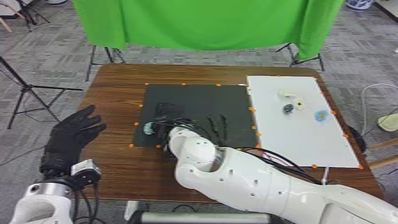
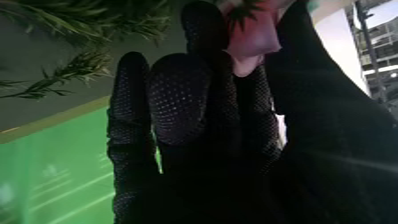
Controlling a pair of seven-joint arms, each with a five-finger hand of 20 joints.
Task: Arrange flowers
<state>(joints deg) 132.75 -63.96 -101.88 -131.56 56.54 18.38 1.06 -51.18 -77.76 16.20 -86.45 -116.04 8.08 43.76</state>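
Leftmost, the left hand (image 1: 73,134) is relaxed and empty, beside the table's black mat (image 1: 200,97). On the mat, 1 pale teal item (image 1: 149,128) sits just beside the right hand (image 1: 178,122); pink petals (image 2: 253,42) lie against that glove, but I cannot tell whether it grips them. Next come dark sprigs (image 1: 222,125), then the white board (image 1: 306,142) bearing 1 light-blue flower (image 1: 322,115).
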